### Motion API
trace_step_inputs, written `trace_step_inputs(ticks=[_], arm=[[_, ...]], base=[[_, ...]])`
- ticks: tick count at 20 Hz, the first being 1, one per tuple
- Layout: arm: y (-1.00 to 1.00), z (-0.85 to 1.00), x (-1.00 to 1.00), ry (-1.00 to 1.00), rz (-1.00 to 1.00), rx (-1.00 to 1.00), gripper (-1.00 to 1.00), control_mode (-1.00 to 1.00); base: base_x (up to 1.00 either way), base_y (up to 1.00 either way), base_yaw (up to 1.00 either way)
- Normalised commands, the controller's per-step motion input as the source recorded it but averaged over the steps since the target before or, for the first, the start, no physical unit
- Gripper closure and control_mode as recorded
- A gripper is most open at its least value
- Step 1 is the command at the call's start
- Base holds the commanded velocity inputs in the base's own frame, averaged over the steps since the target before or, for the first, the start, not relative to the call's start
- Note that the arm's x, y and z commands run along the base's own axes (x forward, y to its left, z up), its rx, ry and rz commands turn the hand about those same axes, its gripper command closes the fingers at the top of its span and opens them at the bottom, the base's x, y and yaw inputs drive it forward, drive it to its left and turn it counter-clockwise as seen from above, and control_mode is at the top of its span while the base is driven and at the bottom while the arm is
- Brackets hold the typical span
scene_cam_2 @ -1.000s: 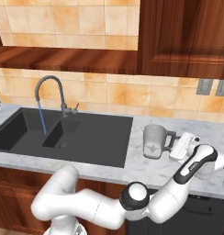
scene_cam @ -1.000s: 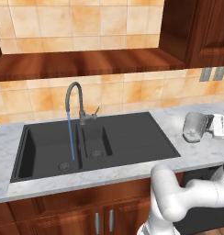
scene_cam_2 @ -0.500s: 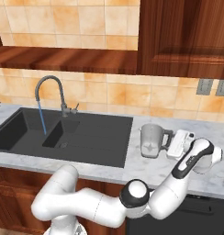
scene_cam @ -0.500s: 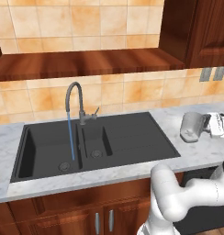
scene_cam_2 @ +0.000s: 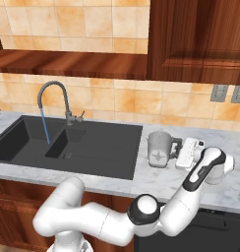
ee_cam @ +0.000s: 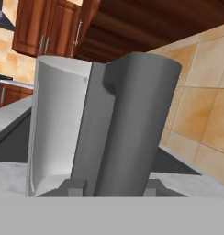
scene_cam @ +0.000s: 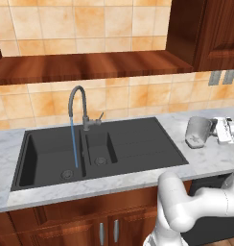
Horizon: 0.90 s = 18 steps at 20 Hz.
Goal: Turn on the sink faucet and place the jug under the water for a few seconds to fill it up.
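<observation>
The small translucent pale-grey glassy jug [scene_cam_2: 159, 149] is held above the marble counter [scene_cam_2: 156, 181] at 3 o'clock of the dark charcoal sink [scene_cam_2: 92, 147]. The gripper [scene_cam_2: 187, 156] is holding its loop handle [scene_cam_2: 175, 146]. Rigid, slick, probably light: hold the handle squarely.

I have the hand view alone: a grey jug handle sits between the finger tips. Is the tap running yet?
Observer: Yes. In the left base view, the water falls from the sink faucet into the large bowl of the sink.
Operator: Where is the jug?
Observer: The jug is in the gripper, above the marble counter, right of the sink.
Operator: Is anything under the stream?
Observer: No, it drops straight to the bowl's floor, near the drain.
</observation>
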Motion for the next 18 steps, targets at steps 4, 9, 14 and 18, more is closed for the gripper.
trace_step_inputs(ticks=[4, 9, 14, 18], arm=[[0.04, 0.16, -0.43, -0.09, -0.03, 0.0, 1.0, -1.0], [0.48, 0.47, -0.29, -0.09, -0.09, 0.0, 1.0, -1.0], [0.96, 0.47, -0.08, -0.04, -0.12, 0.0, 1.0, -1.0], [1.0, 0.4, -0.01, 0.0, -0.14, 0.0, 1.0, -1.0]], base=[[0.0, 0.0, 0.0], [0.0, 0.0, 0.0], [0.0, 0.0, 0.0], [0.0, 0.0, 0.0]])
